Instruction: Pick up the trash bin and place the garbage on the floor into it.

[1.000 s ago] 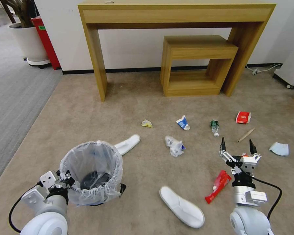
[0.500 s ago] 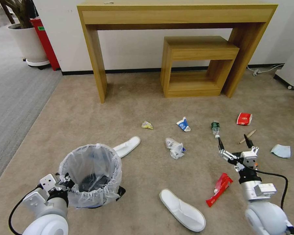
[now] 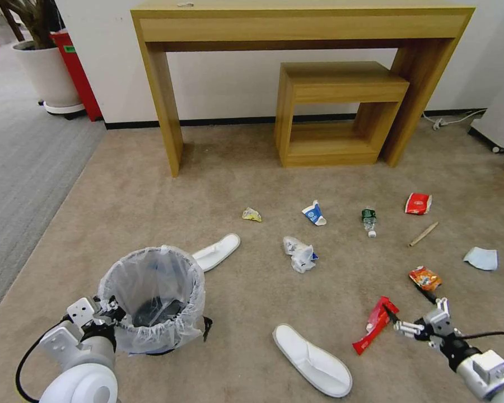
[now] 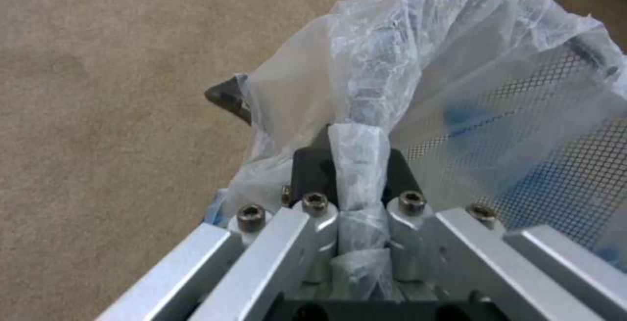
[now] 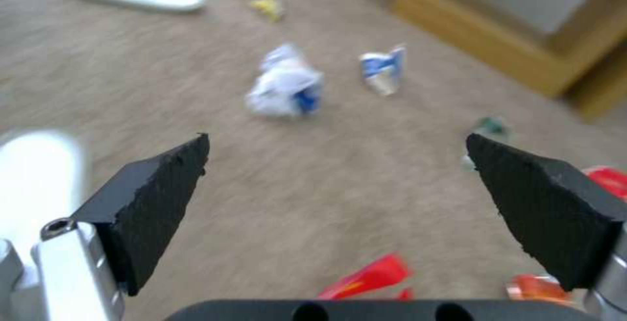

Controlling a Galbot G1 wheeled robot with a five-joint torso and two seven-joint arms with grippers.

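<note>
On the beige floor (image 3: 151, 184) in front of the wooden desk (image 3: 302, 22), the trash bin (image 3: 150, 299) sat at the robot's left, its frilled plastic liner pinched between the closed fingers of the left gripper (image 4: 358, 203), which clamped the near rim where mesh wall and bag met. The right gripper (image 3: 411, 313) hung low on the robot's right, its black fingers (image 5: 156, 198) spread wide with nothing between them, just beside the long red wrapper (image 3: 375, 324) and close to the orange packet (image 3: 425, 278). One white slipper (image 3: 312, 360) lay between the two arms, near the front edge of the scene; the other slipper (image 3: 217, 251) poked out from behind the bin, touching or nearly touching it, I could not tell which. Farther out lay a crumpled white-and-blue wad (image 3: 299, 253), a blue-white carton (image 3: 314, 213), a small yellow scrap (image 3: 252, 214), the green-label bottle (image 3: 368, 219), a second red wrapper (image 3: 418, 204), the wooden stick (image 3: 423, 233) and the pale blue mask (image 3: 481, 258), each well apart from its neighbours. Something dark rested at the bottom of the bin, too dim to name.
</note>
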